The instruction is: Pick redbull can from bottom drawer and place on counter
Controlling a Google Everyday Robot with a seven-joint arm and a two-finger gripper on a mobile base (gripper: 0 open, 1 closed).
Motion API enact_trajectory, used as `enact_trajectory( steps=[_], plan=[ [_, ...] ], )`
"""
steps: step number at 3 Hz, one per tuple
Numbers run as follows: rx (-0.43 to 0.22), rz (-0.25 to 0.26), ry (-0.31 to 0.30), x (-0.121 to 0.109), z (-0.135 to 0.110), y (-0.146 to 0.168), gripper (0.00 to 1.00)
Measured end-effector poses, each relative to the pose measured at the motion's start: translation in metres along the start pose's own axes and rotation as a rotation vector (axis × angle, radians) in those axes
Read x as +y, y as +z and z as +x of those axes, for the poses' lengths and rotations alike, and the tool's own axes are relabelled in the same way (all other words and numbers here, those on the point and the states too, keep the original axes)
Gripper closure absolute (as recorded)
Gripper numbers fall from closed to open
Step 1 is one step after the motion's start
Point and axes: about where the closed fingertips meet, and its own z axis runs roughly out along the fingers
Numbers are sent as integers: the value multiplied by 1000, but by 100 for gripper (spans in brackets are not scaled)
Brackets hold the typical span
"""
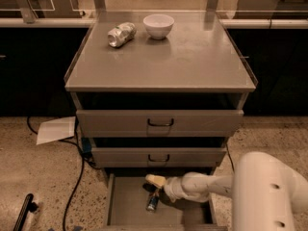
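The redbull can (152,203) lies on the flat grey floor of the open bottom drawer (126,207), near its middle, its silver end toward the front. My gripper (153,186) reaches into the drawer from the right on a cream arm (202,186). Its tip is just above and behind the can, very close to it. Whether it touches the can does not show. The counter (192,61) is the broad grey cabinet top above, with a thin raised rim.
A dented silver can (121,34) and a white bowl (159,26) stand at the back of the counter. Two upper drawers with black handles (160,123) are shut. A paper sheet (56,130) and cables lie on the floor at left. The robot's white body (272,194) fills the lower right.
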Motion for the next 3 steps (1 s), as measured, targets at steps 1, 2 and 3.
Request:
enact_trajectory(
  steps=[1, 2, 3],
  plan=[
    [23, 29, -31, -1, 6, 10, 0],
    [23, 29, -31, -1, 6, 10, 0],
    [53, 32, -65, 16, 11, 22, 0]
  ],
)
